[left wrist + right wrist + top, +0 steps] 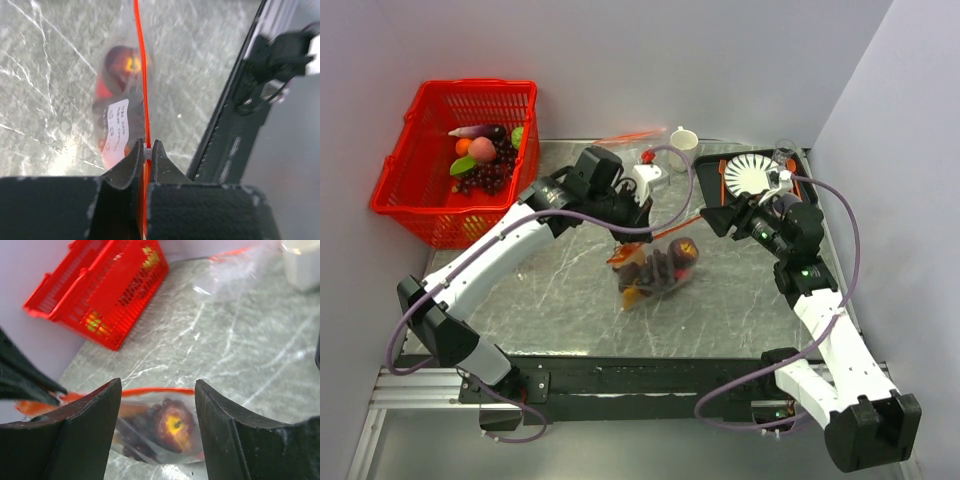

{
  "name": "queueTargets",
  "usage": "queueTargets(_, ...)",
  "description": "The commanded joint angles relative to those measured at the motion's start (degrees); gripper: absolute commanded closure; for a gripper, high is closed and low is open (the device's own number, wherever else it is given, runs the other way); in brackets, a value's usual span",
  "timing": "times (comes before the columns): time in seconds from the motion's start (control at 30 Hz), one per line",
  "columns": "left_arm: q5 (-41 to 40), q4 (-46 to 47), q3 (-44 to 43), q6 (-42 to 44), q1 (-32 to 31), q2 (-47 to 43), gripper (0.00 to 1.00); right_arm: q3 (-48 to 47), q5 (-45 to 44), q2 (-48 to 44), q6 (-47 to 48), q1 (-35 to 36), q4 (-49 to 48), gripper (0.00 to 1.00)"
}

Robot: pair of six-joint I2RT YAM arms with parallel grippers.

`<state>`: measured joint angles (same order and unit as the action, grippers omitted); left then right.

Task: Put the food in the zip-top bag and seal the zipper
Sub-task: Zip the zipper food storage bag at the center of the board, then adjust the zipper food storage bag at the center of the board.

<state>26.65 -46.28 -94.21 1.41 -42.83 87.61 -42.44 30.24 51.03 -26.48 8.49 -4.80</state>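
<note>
Filling looked complete. The red round fruit (175,426), dark grape bunch (145,432) and orange-brown piece (632,293) all lay inside the zip-top bag (658,268), which hung in the air over the centre of the table (560,300).

Left fingers (135,160) were clenched on the zipper (142,75), at the bag's 10 o'clock corner in the top view. Right fingers (112,390) stood apart at the bag's 2 o'clock, gripping nothing.

Judged: the seal was in hand or just made. The strip read as one thin line in both wrist views. Whether it was pressed shut along its whole length could not be told. Part of it was hidden inside the left fingers, and crinkled plastic blurred the food.
</note>
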Motion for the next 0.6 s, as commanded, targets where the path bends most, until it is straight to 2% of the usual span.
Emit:
queueTargets(0.0,0.6,-2.1,-17.3,-6.2,0.0,-0.3,0.99,-4.5,-0.9,-1.9,5.2,2.0,0.9,0.32)
queueTargets(0.1,2.8,-6.0,-25.6,-8.9,0.1,1.8,0.99,-3.3,0.3,-2.2,4.7,2.0,-0.8,0.31)
queueTargets(0.17,3.1,-5.1,-24.1,-10.8,0.0,1.2,0.99,-2.1,1.2,-2.2,3.9,2.0,-1.7,0.3)
queueTargets(0.27,1.0,4.1,-7.4,-12.8,0.1,-1.0,0.99,-1.4,-0.3,-2.9,3.6,2.0,-1.7,0.28)
queueTargets(0.3,1.3,10.5,2.9,-13.3,0.1,-0.9,0.99,-1.5,-0.9,-2.9,3.7,2.0,-0.6,0.28)
queueTargets(0.37,1.5,13.6,9.0,-15.3,0.6,3.3,0.99,-1.9,-1.8,-3.0,4.3,2.0,0.4,0.27)
queueTargets(0.43,4.3,7.2,3.6,-16.0,0.6,9.6,0.99,-2.3,-2.0,-3.1,5.0,2.1,1.6,0.27)
queueTargets(0.47,5.6,6.4,1.0,-16.2,0.4,9.8,0.99,-2.9,-1.8,-3.1,5.3,2.0,2.2,0.27)
queueTargets(0.5,4.4,6.7,-2.4,-16.5,0.0,9.0,0.99,-3.3,-1.1,-3.4,5.8,2.0,3.5,0.27)
queueTargets(0.57,2.7,11.0,-3.2,-18.7,-0.2,4.3,0.99,-3.9,0.3,-4.3,6.8,1.9,4.4,0.27)
